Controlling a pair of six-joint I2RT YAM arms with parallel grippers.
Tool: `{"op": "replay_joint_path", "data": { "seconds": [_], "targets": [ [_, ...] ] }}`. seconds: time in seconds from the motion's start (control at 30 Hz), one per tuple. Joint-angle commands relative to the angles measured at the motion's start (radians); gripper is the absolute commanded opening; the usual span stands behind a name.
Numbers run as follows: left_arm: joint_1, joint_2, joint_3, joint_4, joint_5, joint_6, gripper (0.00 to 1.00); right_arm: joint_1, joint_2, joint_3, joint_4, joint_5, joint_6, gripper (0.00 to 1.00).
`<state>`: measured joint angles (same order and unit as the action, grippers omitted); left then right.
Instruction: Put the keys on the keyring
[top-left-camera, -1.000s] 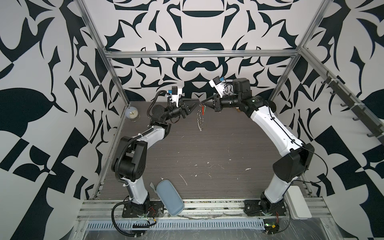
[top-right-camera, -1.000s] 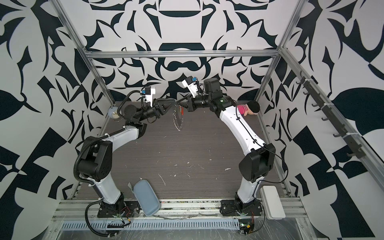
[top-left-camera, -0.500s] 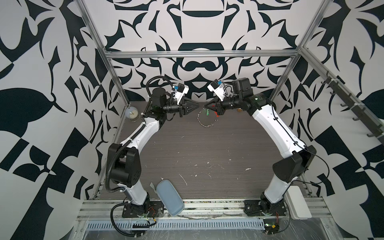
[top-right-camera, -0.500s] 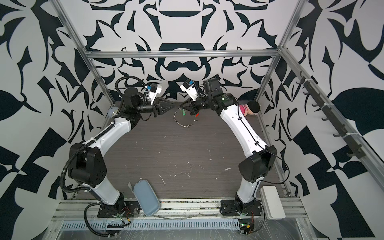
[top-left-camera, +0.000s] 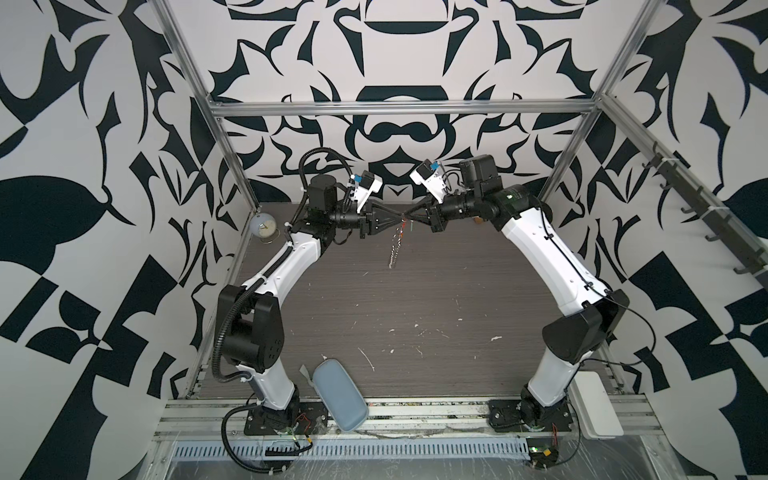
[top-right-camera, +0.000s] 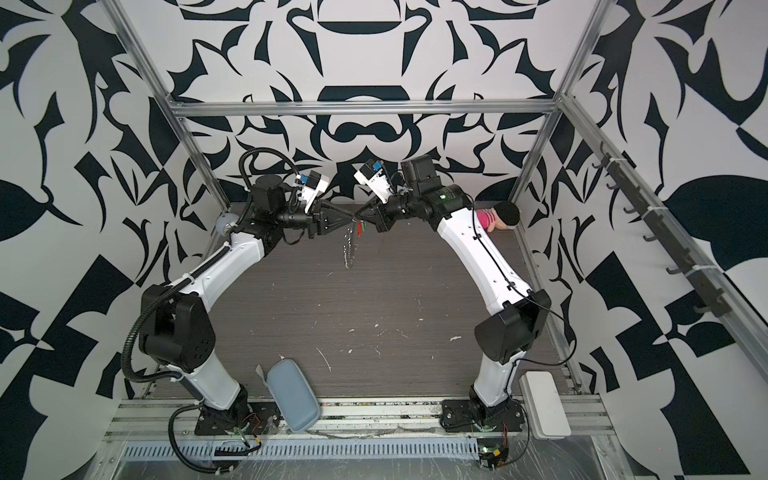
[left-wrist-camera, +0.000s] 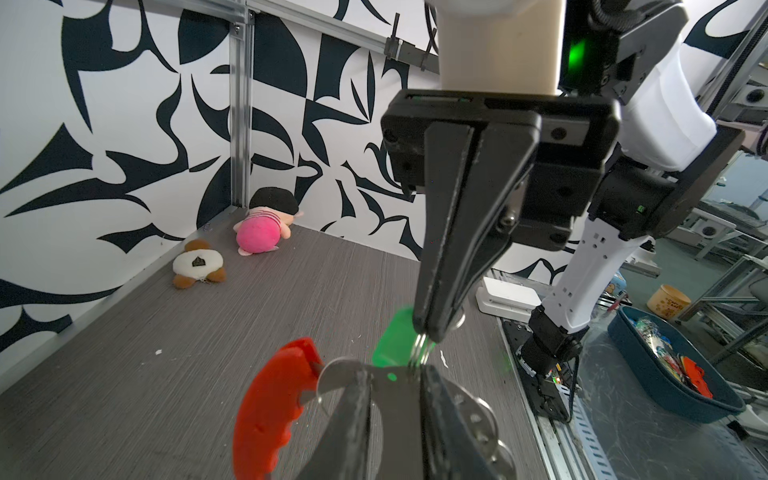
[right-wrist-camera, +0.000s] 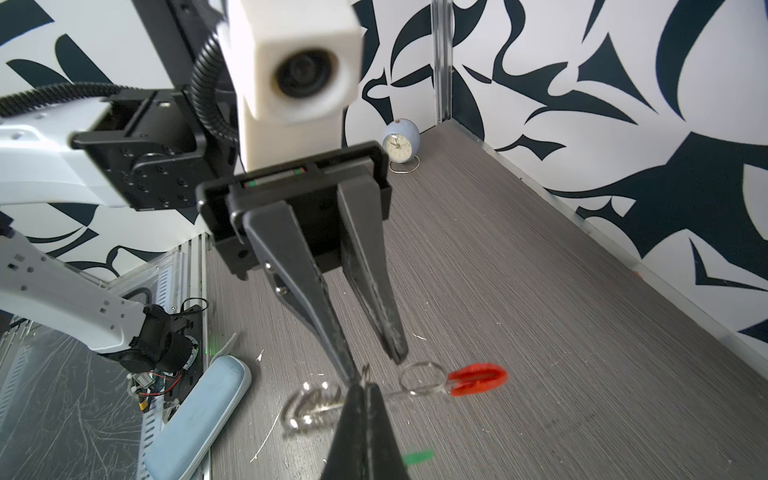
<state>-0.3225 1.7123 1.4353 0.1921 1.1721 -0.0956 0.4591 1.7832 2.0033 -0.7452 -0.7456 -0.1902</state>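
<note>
Swung edge-on since half a second ago, the keyring (top-left-camera: 395, 247) now reads in both top views as a thin blurred streak hanging under the meeting fingertips, where it showed then as an open oval. At the centre, the left gripper (right-wrist-camera: 375, 365) is clamped on the loop's metal, jaws a little apart with the band between them. Its own fingers (left-wrist-camera: 351, 419) cover the actual contact in the left wrist view, and the frame's edge cuts the loop off. Tip to tip against it comes the right gripper (left-wrist-camera: 428, 332), pinched tight on a thin wire ring of the keys (left-wrist-camera: 392, 343). The key itself is lost behind those dark fingers, with only a silver sliver peeking out, and whether that ring has caught the loop cannot be told. From the right wrist the green tag (right-wrist-camera: 417, 456) is a smeared fleck beside the gripper. On one side of the left jaws the red bar (left-wrist-camera: 270, 411) sticks out; on the other the small rings (right-wrist-camera: 311, 405) dangle, blurred. All of it hangs aloft, well above the table (top-left-camera: 415, 316). Further out, the alarm clock (right-wrist-camera: 397, 143) stands in a far corner, a grey-blue pouch (top-left-camera: 340, 395) lies across the near edge, and a pink plush toy (top-right-camera: 494, 216) peeks from behind the right arm.
</note>
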Motion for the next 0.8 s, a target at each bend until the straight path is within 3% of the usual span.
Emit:
{"op": "replay_joint_path", "data": {
  "seconds": [0.0, 0.23, 0.33, 0.43, 0.63, 0.7, 0.77],
  "targets": [
    [-0.006, 0.014, 0.033, -0.013, 0.027, 0.016, 0.23, 0.01, -0.005, 0.053, 0.024, -0.04, -0.004, 0.0],
    [-0.007, 0.012, 0.029, -0.01, 0.032, 0.014, 0.22, 0.016, 0.009, 0.067, 0.004, -0.044, -0.01, 0.0],
    [-0.006, 0.01, 0.027, -0.008, 0.036, 0.014, 0.15, 0.018, 0.014, 0.076, -0.006, -0.047, -0.011, 0.0],
    [-0.008, 0.016, 0.033, -0.007, 0.046, 0.013, 0.0, 0.022, 0.018, 0.078, -0.007, -0.046, -0.011, 0.0],
    [-0.007, 0.0, -0.014, 0.12, 0.042, -0.062, 0.0, 0.024, -0.007, 0.058, 0.039, -0.007, 0.061, 0.0],
    [-0.007, -0.012, -0.049, 0.205, 0.018, -0.111, 0.0, 0.017, -0.042, 0.019, 0.092, 0.009, 0.104, 0.02],
    [-0.007, -0.02, -0.071, 0.242, -0.017, -0.132, 0.0, 0.003, -0.086, -0.044, 0.176, 0.039, 0.176, 0.14]
  ]
}}
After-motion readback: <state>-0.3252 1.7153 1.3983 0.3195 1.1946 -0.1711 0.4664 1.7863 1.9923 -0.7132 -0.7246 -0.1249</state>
